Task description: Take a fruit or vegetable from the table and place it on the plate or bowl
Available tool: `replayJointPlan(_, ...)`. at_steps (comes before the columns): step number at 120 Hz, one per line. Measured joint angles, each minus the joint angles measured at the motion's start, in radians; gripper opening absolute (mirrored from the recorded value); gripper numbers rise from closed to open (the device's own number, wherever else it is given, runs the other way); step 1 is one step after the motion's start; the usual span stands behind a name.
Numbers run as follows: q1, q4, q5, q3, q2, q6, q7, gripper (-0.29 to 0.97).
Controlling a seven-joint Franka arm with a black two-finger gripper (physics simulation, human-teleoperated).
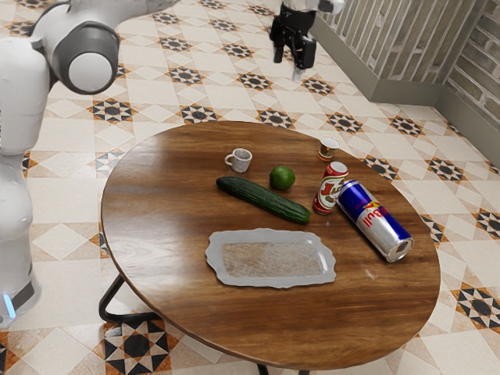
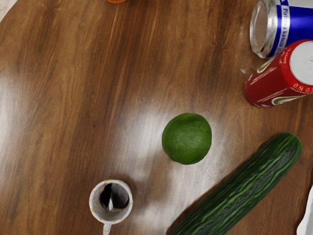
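A green lime (image 1: 282,177) (image 2: 187,137) rests on the round wooden table (image 1: 156,211), just behind a long dark cucumber (image 1: 263,199) (image 2: 242,188) that lies diagonally. In front of them lies a flat silver plate (image 1: 270,257) with a scalloped rim; its edge (image 2: 307,220) shows beside the cucumber's end. My black gripper (image 1: 288,56) hangs high above the table's far side, well above the lime, fingers apart and holding nothing.
A small white cup (image 1: 240,160) (image 2: 111,201) stands near the lime. A red can (image 1: 330,187) (image 2: 281,76) stands upright beside a blue can (image 1: 375,219) (image 2: 279,24) lying on its side. A small orange-rimmed cup (image 1: 330,147) sits at the far edge.
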Motion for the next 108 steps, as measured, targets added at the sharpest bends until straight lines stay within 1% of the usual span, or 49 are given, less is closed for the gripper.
replayJointPlan(26, -0.013, -0.004, 0.017, -0.001, 0.082, 0.043, 0.009, 0.68)
replayJointPlan(48, -0.029, -0.029, 0.025, -0.008, 0.094, 0.057, 0.012, 0.68)
replayJointPlan(54, -0.030, -0.033, 0.026, -0.009, 0.112, 0.062, 0.012, 0.68)
replayJointPlan(63, -0.031, -0.096, 0.025, -0.009, 0.126, 0.083, 0.012, 0.68)
replayJointPlan(78, -0.035, -0.251, 0.024, -0.009, 0.121, 0.162, 0.013, 0.68)
replayJointPlan(108, -0.036, -0.375, 0.019, -0.017, 0.120, 0.296, 0.016, 0.68)
